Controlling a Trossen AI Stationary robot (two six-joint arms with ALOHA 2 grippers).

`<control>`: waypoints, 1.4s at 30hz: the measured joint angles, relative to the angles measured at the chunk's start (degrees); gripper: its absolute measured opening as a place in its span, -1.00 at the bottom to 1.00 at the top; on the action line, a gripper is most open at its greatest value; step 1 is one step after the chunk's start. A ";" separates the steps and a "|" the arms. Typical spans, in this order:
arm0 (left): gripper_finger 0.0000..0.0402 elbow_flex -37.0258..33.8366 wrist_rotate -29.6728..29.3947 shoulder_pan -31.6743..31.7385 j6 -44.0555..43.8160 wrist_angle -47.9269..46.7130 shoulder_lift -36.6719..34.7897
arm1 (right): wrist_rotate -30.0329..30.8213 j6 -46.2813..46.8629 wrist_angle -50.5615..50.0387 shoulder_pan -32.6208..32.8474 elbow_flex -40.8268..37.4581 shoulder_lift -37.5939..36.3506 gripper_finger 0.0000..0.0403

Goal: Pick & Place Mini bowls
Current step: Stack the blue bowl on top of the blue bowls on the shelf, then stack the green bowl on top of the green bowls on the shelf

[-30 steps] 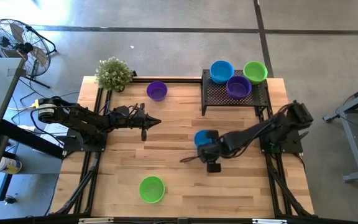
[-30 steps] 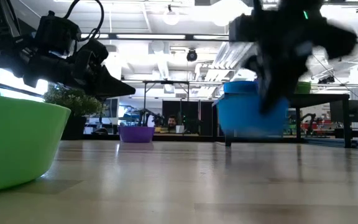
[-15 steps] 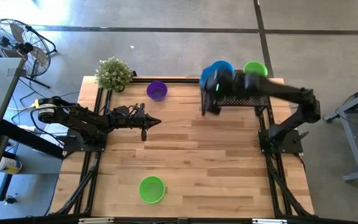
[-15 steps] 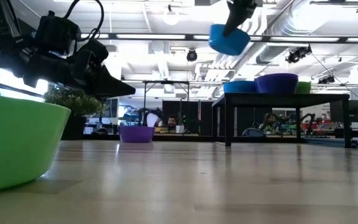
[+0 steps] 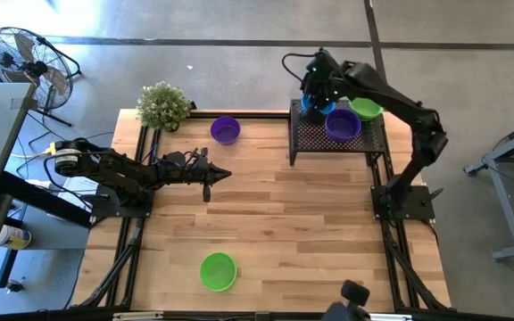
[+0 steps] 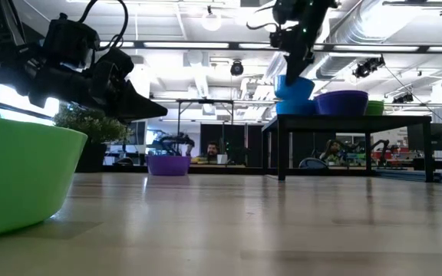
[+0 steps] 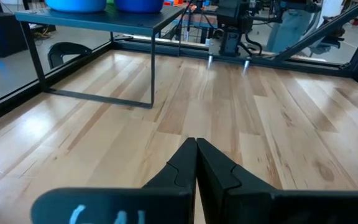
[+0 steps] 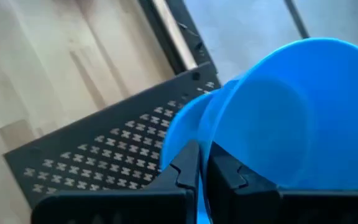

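Observation:
My right gripper [image 8: 202,152] is shut on a blue mini bowl [image 6: 294,87] over the far left corner of the black mesh stand [image 5: 364,141]. Right under it a second blue bowl [image 6: 296,106] rests on the stand, beside a purple bowl [image 5: 343,125] and a green bowl [image 5: 365,107]. On the table stand a purple bowl [image 5: 226,130] near the far edge and a green bowl [image 5: 218,271] near the front edge. My left gripper [image 5: 227,175] hovers shut and empty left of the table's middle. My right gripper pinches the blue bowl's rim [image 8: 202,186] between its two fingers, one inside the bowl and one outside. The fingers slant down from above. The bowl hangs tilted just over the blue bowl on the stand; whether the two touch, I cannot tell.
A potted plant [image 5: 162,105] stands at the table's far left corner. The stand fills the far right corner on thin legs. Bare wooden tabletop [image 5: 310,232] lies between the two arms and toward the front.
My right gripper has carried the blue bowl from low over the table's middle up and toward the far edge, swinging over the stand, then come down toward the blue bowl on it. It has stayed shut on the bowl.

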 joint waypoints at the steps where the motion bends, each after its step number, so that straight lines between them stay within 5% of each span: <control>1: -1.00 0.00 -0.01 0.01 0.00 -0.01 0.00 | -0.36 -0.15 -0.09 0.02 0.00 0.34 -0.96; 26: -1.00 0.00 -0.13 0.02 0.00 -0.89 0.00 | -0.12 -1.07 -4.81 -0.15 0.04 3.25 -0.92; 37: -1.00 0.02 0.09 0.02 -0.01 -1.01 0.00 | -0.34 -1.97 -5.21 -0.15 1.07 2.94 -0.36; 42: -1.00 0.02 0.09 0.00 0.00 -1.31 0.00 | -4.83 -2.09 -4.74 -0.11 1.53 -0.65 -0.30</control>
